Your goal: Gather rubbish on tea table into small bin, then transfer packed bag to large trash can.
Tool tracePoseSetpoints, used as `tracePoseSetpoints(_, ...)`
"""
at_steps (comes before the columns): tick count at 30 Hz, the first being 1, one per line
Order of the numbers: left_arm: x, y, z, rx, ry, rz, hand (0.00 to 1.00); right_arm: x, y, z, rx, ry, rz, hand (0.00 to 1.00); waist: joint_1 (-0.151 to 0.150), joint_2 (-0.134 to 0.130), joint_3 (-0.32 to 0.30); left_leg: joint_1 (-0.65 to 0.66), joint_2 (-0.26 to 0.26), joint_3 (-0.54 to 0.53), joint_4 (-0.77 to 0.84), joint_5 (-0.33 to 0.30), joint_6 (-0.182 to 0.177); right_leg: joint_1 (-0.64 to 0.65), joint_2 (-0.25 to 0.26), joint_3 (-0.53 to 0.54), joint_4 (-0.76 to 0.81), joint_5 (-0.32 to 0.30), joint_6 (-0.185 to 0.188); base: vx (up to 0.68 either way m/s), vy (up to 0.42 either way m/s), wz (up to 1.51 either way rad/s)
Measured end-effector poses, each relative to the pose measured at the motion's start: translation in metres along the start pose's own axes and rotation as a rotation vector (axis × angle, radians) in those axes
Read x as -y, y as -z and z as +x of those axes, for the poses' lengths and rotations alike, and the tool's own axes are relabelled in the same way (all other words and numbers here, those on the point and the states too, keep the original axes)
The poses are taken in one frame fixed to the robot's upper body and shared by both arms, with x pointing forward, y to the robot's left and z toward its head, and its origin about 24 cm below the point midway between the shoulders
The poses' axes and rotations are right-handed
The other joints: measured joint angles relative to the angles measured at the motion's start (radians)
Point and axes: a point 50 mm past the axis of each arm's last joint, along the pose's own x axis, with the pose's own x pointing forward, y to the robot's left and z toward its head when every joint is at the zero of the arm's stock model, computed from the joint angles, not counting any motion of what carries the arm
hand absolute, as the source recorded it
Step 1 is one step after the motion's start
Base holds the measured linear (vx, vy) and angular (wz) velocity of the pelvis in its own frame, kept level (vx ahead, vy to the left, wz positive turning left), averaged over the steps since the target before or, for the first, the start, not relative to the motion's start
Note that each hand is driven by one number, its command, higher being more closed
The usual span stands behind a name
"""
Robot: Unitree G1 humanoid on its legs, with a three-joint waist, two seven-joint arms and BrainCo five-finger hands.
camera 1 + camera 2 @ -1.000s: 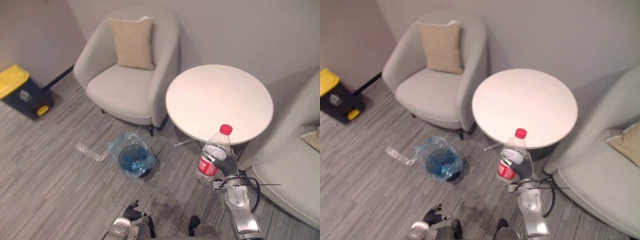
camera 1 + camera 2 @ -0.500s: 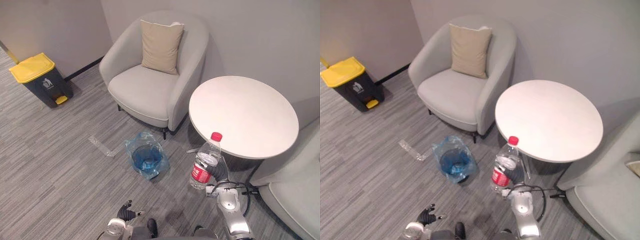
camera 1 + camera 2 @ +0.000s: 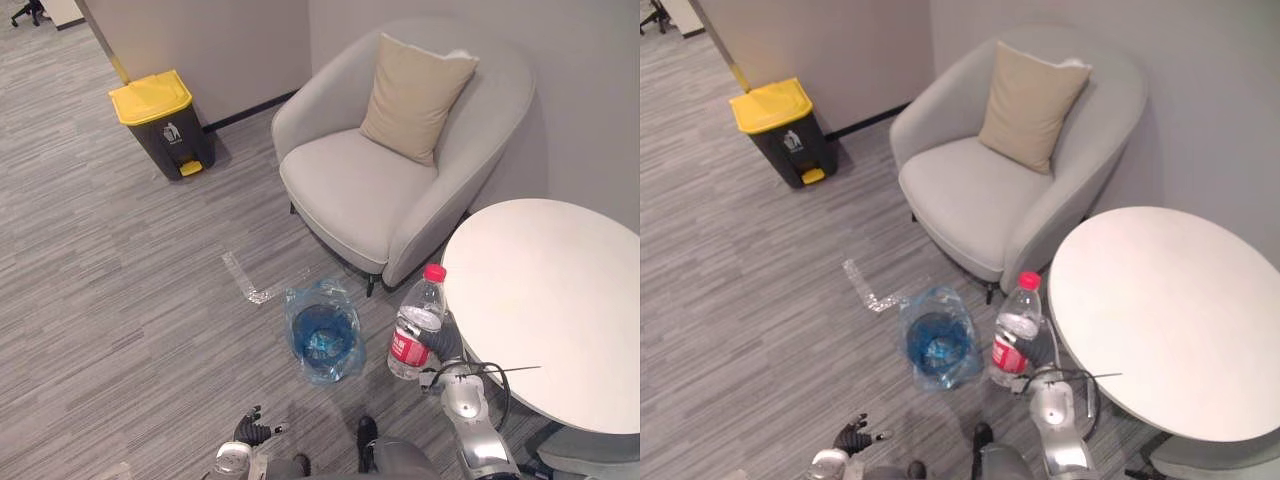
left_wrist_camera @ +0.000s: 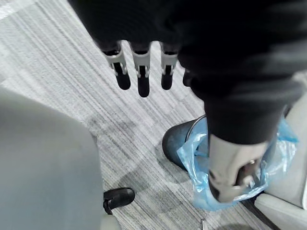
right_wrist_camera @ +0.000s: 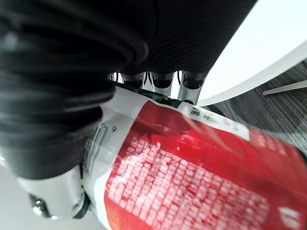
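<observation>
Grey carpet (image 3: pixel 120 270), small bin (image 3: pixel 297 330) at lower centre. Right hand (image 5: pixel 163 80) clasps the bottle (image 3: pixel 415 322) at its label: light, thin-walled, probably slick, crushable. Left hand (image 4: pixel 140 72) relaxed.

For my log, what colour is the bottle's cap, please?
Red bottle cap, best in left eye view.

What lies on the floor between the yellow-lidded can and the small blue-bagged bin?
Bare carpet, apart from a clear angled strip lying nearer the small bin, in both eye views.
</observation>
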Motion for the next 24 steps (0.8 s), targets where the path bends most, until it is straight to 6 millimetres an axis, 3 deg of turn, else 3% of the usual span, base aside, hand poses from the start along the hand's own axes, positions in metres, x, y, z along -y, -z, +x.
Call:
tracePoseSetpoints(2, -0.001, -0.008, 0.001, 0.034, -0.003, 0.010, 0.00, 0.004, -0.003, -0.004, 0.013, 0.013, 0.017, 1.00, 0.008, -0.013, 0.009, -0.104, 0.011, 0.093, 0.265, -0.002, -0.008, 0.071, -0.003, -0.002, -0.059, -0.009, -0.014, 0.10, -0.016, 0.26)
tracePoseSetpoints(4, 0.000, -0.010, 0.001, 0.045, 0.001, 0.011, 0.00, 0.002, -0.008, -0.002, 0.033, 0.009, 0.033, 1.00, 0.015, -0.005, 0.017, -0.134, 0.057, 0.165, 0.323, -0.051, 0.008, 0.100, -0.001, 0.000, -0.066, -0.011, -0.021, 0.06, 0.043, -0.09)
tracePoseSetpoints(7, 0.001, -0.012, 0.001, 0.051, 0.007, 0.016, 0.00, 0.002, -0.012, 0.003, 0.050, 0.008, 0.033, 1.00, 0.019, 0.000, 0.025, -0.161, 0.086, 0.175, 0.185, -0.069, 0.004, 0.101, -0.027, 0.028, -0.063, -0.013, -0.017, 0.06, 0.128, -0.18)
tracePoseSetpoints(9, 0.003, -0.012, 0.001, 0.052, 0.013, 0.024, 0.00, 0.004, -0.009, 0.003, 0.040, 0.006, 0.015, 1.00, 0.016, 0.012, 0.025, -0.155, 0.092, 0.154, 0.036, 0.041, -0.017, 0.100, -0.038, 0.041, -0.034, -0.036, 0.021, 0.06, 0.250, -0.17)
tracePoseSetpoints(10, 0.005, -0.012, 0.001, 0.052, 0.022, 0.030, 0.00, 0.005, -0.006, 0.004, 0.030, 0.002, 0.001, 1.00, 0.018, 0.032, 0.028, -0.145, 0.103, 0.153, 0.017, 0.095, -0.055, 0.102, -0.034, 0.054, -0.019, -0.051, 0.044, 0.06, 0.193, -0.18)
tracePoseSetpoints(12, -0.001, -0.014, 0.002, 0.059, 0.015, 0.059, 0.00, -0.002, -0.002, 0.003, 0.007, -0.024, 0.003, 1.00, 0.015, 0.005, 0.036, -0.125, 0.055, 0.166, -0.017, 0.101, -0.032, 0.096, -0.079, 0.078, -0.010, -0.056, 0.071, 0.05, 0.226, -0.10)
tracePoseSetpoints(14, -0.003, -0.015, 0.002, 0.061, 0.012, 0.064, 0.00, -0.008, 0.001, 0.003, -0.004, -0.056, -0.002, 1.00, 0.017, -0.005, 0.031, -0.125, 0.030, 0.188, -0.034, 0.108, -0.015, 0.079, -0.106, 0.089, -0.010, -0.056, 0.091, 0.04, 0.190, -0.10)
tracePoseSetpoints(18, -0.009, -0.018, 0.004, 0.067, -0.005, 0.080, 0.00, -0.025, -0.001, 0.011, 0.001, -0.137, -0.040, 1.00, 0.021, -0.006, 0.044, -0.132, -0.001, 0.214, -0.051, 0.108, 0.003, 0.051, -0.136, 0.112, -0.011, -0.050, 0.112, 0.04, 0.116, -0.15)
tracePoseSetpoints(21, -0.018, -0.032, 0.008, 0.100, -0.027, 0.100, 0.00, -0.037, -0.016, 0.031, 0.058, -0.191, -0.090, 1.00, 0.020, -0.004, 0.082, -0.228, 0.002, 0.215, -0.002, 0.106, 0.008, -0.047, -0.136, 0.123, 0.032, -0.046, 0.114, -0.03, 0.038, -0.05)
tracePoseSetpoints(24, -0.020, -0.065, 0.014, 0.182, -0.054, 0.096, 0.00, -0.034, -0.042, 0.062, 0.142, -0.203, -0.176, 1.00, 0.028, 0.004, 0.170, -0.339, 0.012, 0.211, 0.059, 0.108, 0.011, -0.162, -0.130, 0.129, 0.100, -0.046, 0.113, -0.10, -0.004, -0.02)
